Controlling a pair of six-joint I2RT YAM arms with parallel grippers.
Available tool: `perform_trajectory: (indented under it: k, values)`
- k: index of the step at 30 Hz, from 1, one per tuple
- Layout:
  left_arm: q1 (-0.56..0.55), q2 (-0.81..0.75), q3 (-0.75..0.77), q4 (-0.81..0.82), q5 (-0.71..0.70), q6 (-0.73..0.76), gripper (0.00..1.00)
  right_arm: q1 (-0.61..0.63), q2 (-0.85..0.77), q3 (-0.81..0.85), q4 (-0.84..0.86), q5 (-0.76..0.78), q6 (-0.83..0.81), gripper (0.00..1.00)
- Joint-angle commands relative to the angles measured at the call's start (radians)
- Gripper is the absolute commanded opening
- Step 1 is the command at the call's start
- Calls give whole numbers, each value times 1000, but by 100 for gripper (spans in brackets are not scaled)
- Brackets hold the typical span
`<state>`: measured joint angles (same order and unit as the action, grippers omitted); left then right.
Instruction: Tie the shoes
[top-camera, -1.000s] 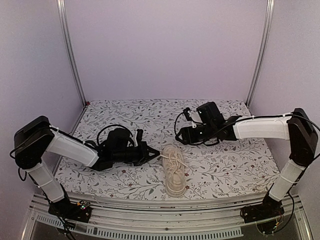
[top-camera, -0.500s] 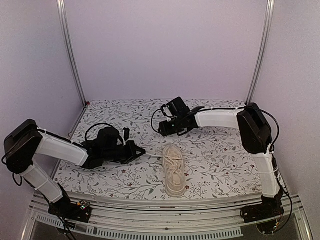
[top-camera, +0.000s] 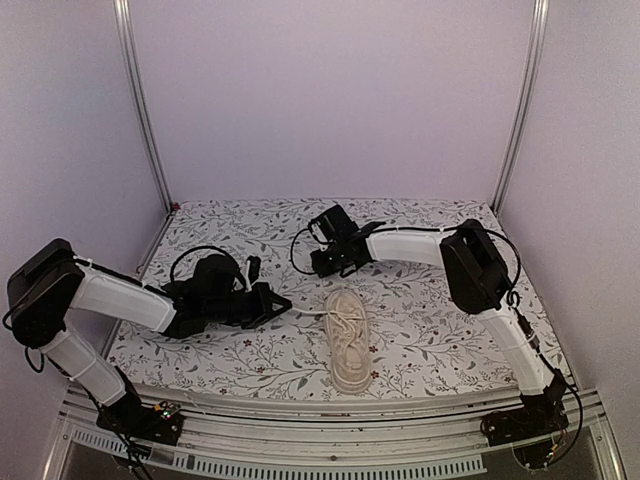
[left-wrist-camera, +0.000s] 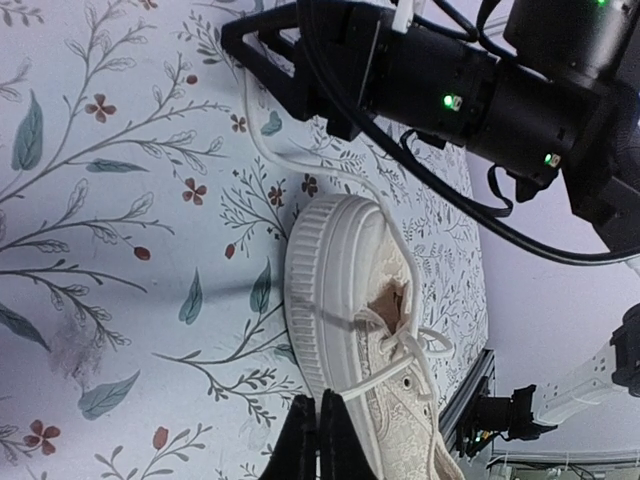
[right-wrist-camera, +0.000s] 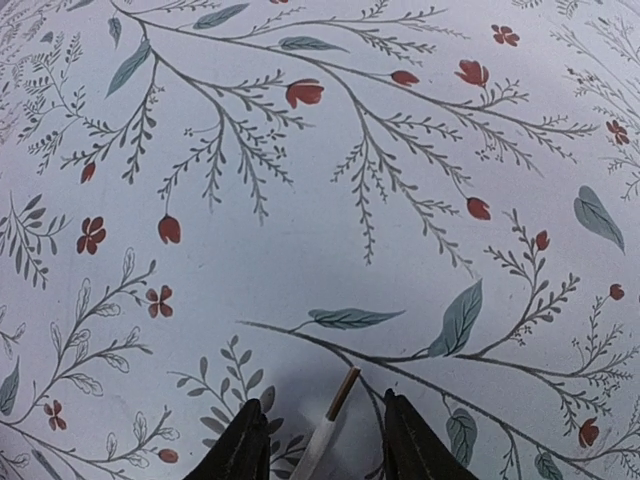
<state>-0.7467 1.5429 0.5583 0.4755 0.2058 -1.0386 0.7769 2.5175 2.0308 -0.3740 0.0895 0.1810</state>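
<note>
Shoe (top-camera: 348, 345): we find it lying on its sole in the near middle of the desk (top-camera: 230, 225), between the two hands and lengthwise toward the front edge.
Done so far: the lace is threaded through the eyelets. Its free ends are loose and drawn out to either side. We see no bow.
Left to do, in our judgement: nearly everything, namely securing the right hand's end, crossing the two, then forming the knot and the loops.
Left hand (top-camera: 283, 300): the fingers are pressed together. In its wrist view a strand (left-wrist-camera: 385, 372) runs from the eyelets to the fingertips, so we read it as pinched there.
Left arm: it lies low over the desk, reaching in from the left. The hand is near the shoe's side and apart from it.
Right hand (right-wrist-camera: 325, 440): the fingers stand partly apart just above the desk, with the lace end (right-wrist-camera: 330, 415) lying in the gap. We see it touching neither finger, so nothing is gripped yet.
Right arm: it is folded back across the desk, its hand beyond the shoe's far end and pointing down.
Lace to the right hand: it curves slack from the shoe's far end to that hand.
</note>
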Motion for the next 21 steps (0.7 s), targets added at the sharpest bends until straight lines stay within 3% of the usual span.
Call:
perform_trajectory:
  k: [1, 4, 6, 14, 21]
  values:
    - [12, -16, -4, 18, 16, 20, 0, 1, 68, 52, -40, 58, -36, 39]
    - [12, -22, -4, 17, 14, 22, 0, -1, 100, 74, -44, 58, -40, 22]
    - [13, -25, -4, 15, 13, 24, 0, -1, 109, 80, -49, 66, -36, 4]
    - [22, -17, 3, 8, 10, 40, 0, -8, -17, 66, -13, 142, -47, 2]
    - [52, 41, 65, -2, 42, 92, 0, -36, -393, -193, 154, 140, -66, 2]
